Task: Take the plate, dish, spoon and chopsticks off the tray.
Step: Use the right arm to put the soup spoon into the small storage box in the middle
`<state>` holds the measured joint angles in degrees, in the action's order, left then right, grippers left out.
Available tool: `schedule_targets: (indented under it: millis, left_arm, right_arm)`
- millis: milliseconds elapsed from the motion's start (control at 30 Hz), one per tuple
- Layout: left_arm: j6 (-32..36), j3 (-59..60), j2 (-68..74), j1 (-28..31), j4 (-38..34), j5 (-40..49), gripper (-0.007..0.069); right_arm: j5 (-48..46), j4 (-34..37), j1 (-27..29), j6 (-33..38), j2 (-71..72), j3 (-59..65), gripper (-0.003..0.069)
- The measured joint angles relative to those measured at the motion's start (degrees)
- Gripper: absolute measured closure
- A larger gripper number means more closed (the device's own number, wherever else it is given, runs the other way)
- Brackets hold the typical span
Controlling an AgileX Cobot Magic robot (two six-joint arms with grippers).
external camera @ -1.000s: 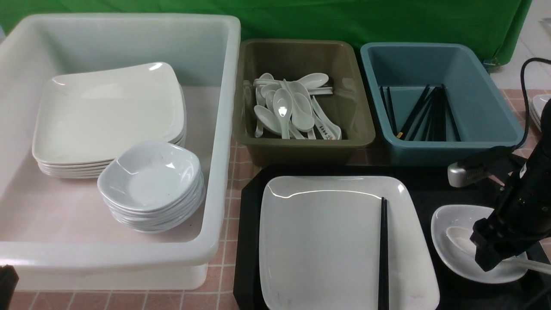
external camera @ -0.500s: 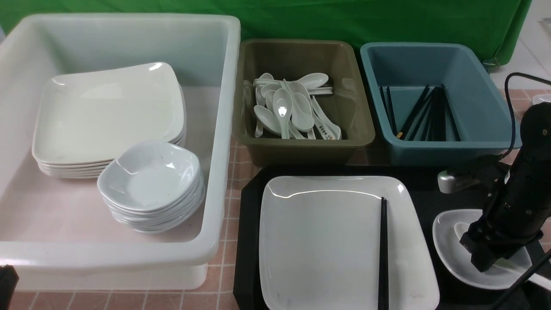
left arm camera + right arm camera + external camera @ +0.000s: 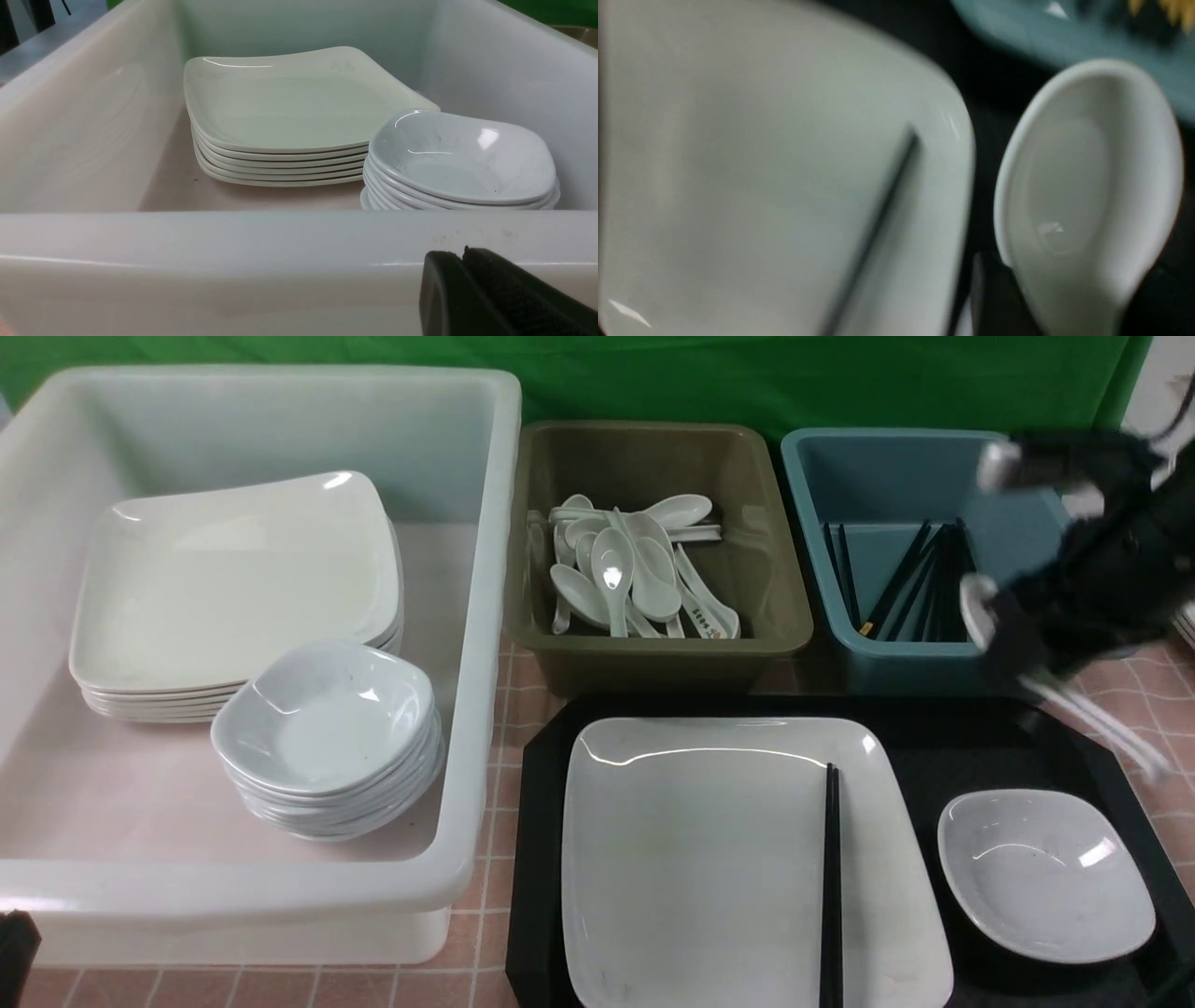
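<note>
The white spoon (image 3: 974, 600) hangs in the air, with my right gripper (image 3: 1019, 639) shut on it, in front of the blue bin; its handle trails down to the right, blurred by motion. In the right wrist view the spoon bowl (image 3: 1087, 196) fills the right side, above the plate (image 3: 761, 163) and the chopsticks (image 3: 878, 219). On the black tray (image 3: 541, 803) lie the large white plate (image 3: 700, 868), the black chopsticks (image 3: 831, 887) across its right side, and the small empty dish (image 3: 1046, 877). My left gripper (image 3: 462, 257) is shut and empty, low before the white tub's near wall.
A white tub (image 3: 280, 887) at the left holds stacked plates (image 3: 233, 588) and stacked dishes (image 3: 327, 728). An olive bin (image 3: 653, 653) behind the tray holds several spoons. The blue bin (image 3: 896, 658) to its right holds several chopsticks.
My right gripper closed on the spoon inside the dish, then rose quickly up and back towards the blue bin with it. The dish now lies empty on the tray. The left arm stayed still.
</note>
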<state>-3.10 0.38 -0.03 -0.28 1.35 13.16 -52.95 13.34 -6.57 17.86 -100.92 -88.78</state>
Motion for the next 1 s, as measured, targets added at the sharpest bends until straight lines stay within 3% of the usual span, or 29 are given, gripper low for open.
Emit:
schedule_targets:
  millis: [100, 200, 467, 600, 733, 867, 1000]
  left_arm:
    - [0.08, 0.00, 0.00, 0.00, 0.00, 0.00, 0.0603]
    - [0.08, 0.00, 0.00, 0.00, 0.00, 0.00, 0.0603]
    - [0.08, 0.00, 0.00, 0.00, 0.00, 0.00, 0.0603]
    - [0.08, 0.00, 0.00, 0.00, 0.00, 0.00, 0.0603]
    - [0.08, 0.00, 0.00, 0.00, 0.00, 0.00, 0.0603]
    - [0.02, 0.00, 0.00, 0.00, 0.00, 0.00, 0.0603]
    - [0.02, 0.00, 0.00, 0.00, 0.00, 0.00, 0.0603]
  right_arm:
    - [10.09, 12.85, -2.37, 5.13, -2.33, -4.66, 0.0291]
    - [18.97, 19.38, -5.82, 8.84, -6.69, -9.11, 0.0291]
    - [39.52, 21.03, -12.78, 11.02, -21.70, -16.45, 0.0281]
    - [37.34, 21.03, -12.48, 11.08, -23.72, -16.49, 0.0219]
    - [30.77, 20.98, -11.43, 10.97, -21.99, -16.49, 0.0211]
    - [23.68, 20.64, -10.04, 10.97, -16.34, -16.51, 0.0276]
    - [19.23, 20.51, -9.24, 10.97, -9.03, -16.76, 0.0408]
